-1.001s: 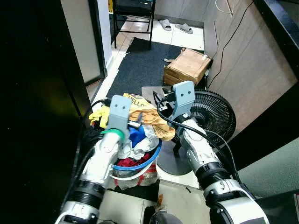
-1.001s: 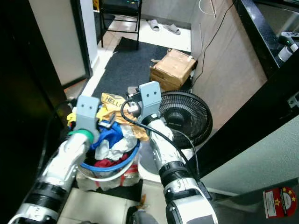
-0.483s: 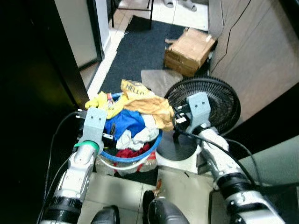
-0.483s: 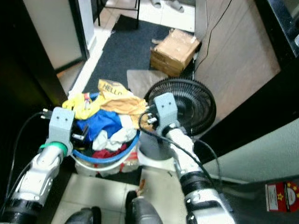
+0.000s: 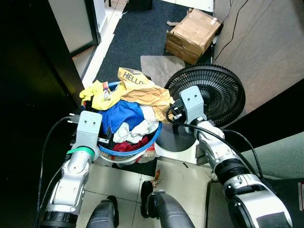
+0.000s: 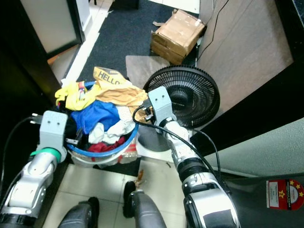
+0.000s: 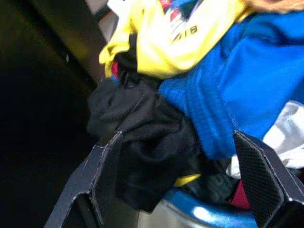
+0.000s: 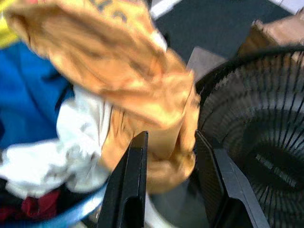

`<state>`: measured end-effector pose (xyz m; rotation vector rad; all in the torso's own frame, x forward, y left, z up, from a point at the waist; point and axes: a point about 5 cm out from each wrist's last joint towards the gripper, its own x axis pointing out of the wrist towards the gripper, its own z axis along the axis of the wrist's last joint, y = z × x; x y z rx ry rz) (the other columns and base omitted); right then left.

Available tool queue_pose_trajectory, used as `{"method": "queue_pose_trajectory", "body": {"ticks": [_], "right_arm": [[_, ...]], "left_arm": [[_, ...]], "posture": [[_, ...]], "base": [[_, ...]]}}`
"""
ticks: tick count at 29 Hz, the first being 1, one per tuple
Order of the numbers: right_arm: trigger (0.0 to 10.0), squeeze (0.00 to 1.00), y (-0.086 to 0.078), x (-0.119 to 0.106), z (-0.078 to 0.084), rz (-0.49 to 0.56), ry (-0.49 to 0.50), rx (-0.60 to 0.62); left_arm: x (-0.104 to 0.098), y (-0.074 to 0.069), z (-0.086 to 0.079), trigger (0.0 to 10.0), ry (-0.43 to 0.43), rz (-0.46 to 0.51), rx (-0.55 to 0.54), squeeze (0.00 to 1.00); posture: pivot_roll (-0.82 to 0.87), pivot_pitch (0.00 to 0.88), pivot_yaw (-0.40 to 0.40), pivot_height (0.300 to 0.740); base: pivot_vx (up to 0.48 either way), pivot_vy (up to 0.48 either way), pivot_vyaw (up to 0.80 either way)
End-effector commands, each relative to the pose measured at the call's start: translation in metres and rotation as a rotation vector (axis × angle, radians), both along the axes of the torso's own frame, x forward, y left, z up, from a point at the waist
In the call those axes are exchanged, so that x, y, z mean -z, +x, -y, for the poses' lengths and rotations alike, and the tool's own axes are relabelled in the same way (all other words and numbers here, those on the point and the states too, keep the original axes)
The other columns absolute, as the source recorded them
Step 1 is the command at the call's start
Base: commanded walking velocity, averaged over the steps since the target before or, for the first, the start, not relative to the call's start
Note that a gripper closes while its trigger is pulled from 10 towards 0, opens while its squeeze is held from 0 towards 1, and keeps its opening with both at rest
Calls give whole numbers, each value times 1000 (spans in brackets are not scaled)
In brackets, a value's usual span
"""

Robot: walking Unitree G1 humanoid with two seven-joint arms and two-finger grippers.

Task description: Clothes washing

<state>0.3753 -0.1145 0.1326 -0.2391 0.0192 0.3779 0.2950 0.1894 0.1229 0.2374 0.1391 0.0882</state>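
Clothes (image 5: 124, 118), soft and crumpled, fill a round blue basket (image 5: 142, 144) on the tiled floor (image 5: 121, 178); left gripper (image 7: 183, 183) gapes wide around black cloth (image 7: 152, 147), right gripper (image 8: 168, 178) narrowly astride orange fabric (image 8: 142, 85).

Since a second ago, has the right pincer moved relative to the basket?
Yes. The right pincer has drawn back off the clothes pile and now sits at the basket's rim beside the fan, around the orange cloth.
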Motion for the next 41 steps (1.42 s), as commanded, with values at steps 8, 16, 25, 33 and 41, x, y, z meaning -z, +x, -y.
{"method": "queue_pose_trajectory", "body": {"ticks": [8, 16, 25, 33, 41], "right_arm": [[10000, 0, -5, 20, -10, -55, 75, 57], [10000, 0, -4, 18, -13, -50, 75, 50], [10000, 0, -1, 12, -11, -18, 103, 63], [10000, 0, 1, 1, -18, 22, 139, 34], [10000, 0, 1, -5, -25, 48, 160, 2]], "left_arm": [[9, -20, -5, 10000, -10, -74, -35, 0], [4, -32, -5, 10000, -9, -85, -41, 0], [5, -40, -4, 10000, 1, -102, -40, 0], [-1, -36, 5, 10000, -26, -85, -29, 0], [0, -35, 4, 10000, -26, -88, -32, 0]], "posture": [[31, 462, -109, 740], [30, 533, -110, 740], [18, 569, -113, 740], [12, 547, -116, 740], [3, 543, -116, 740]], "base": [[0, 0, 0], [0, 0, 0], [0, 0, 0], [0, 0, 0], [0, 0, 0]]}}
